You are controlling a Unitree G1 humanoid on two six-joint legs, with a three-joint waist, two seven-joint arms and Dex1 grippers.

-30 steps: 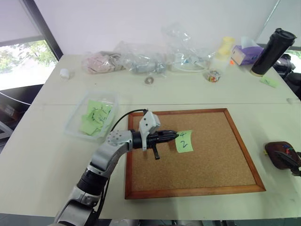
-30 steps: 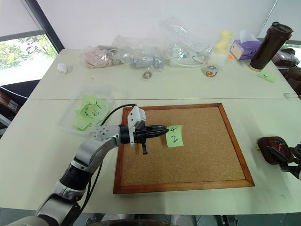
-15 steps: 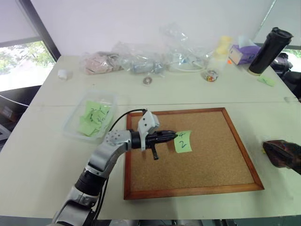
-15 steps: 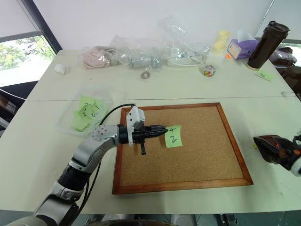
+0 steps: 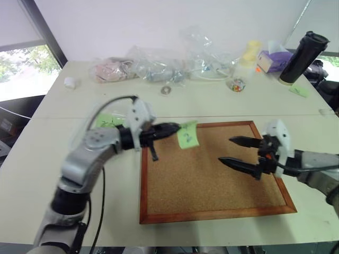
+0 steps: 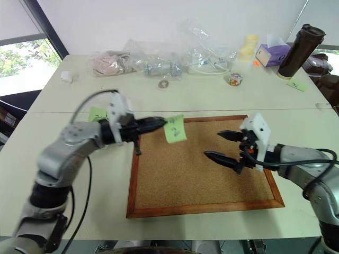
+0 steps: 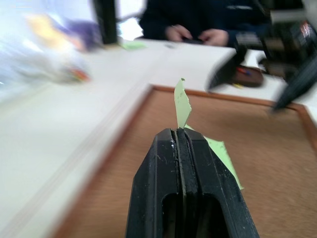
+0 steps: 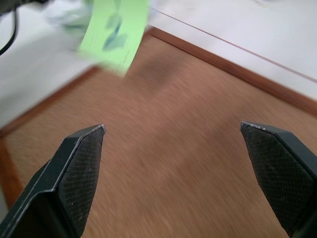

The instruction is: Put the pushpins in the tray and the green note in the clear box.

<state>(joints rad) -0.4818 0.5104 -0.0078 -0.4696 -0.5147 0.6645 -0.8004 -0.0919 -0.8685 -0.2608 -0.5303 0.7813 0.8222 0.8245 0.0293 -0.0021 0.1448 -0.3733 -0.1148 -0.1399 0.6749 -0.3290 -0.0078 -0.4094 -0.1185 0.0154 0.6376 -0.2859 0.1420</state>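
My left gripper (image 5: 176, 128) is shut on the green note (image 5: 187, 135), which hangs in the air over the far left corner of the cork board (image 5: 196, 185). The left wrist view shows the note (image 7: 182, 103) pinched edge-on between the closed fingers. My right gripper (image 5: 225, 150) hovers open over the middle of the board with nothing between its fingers (image 8: 81, 158), facing the note (image 8: 115, 30). The clear box (image 5: 82, 128) with green slips lies left of the board, mostly hidden behind my left arm. The tray (image 7: 246, 76) sits beyond the board's right edge; the pushpins are too blurred to make out.
Clear plastic bags (image 5: 159, 69) line the back of the table, with a small jar (image 5: 239, 84), a pale yellow bottle (image 5: 250, 57), a purple tissue box (image 5: 275, 59) and a black flask (image 5: 303, 50). A person's hands (image 7: 193, 33) rest at the table's right side.
My left gripper has lifted the green note off the cork board, up and to the left. My right gripper has swung in from the right edge to above the board, still open.
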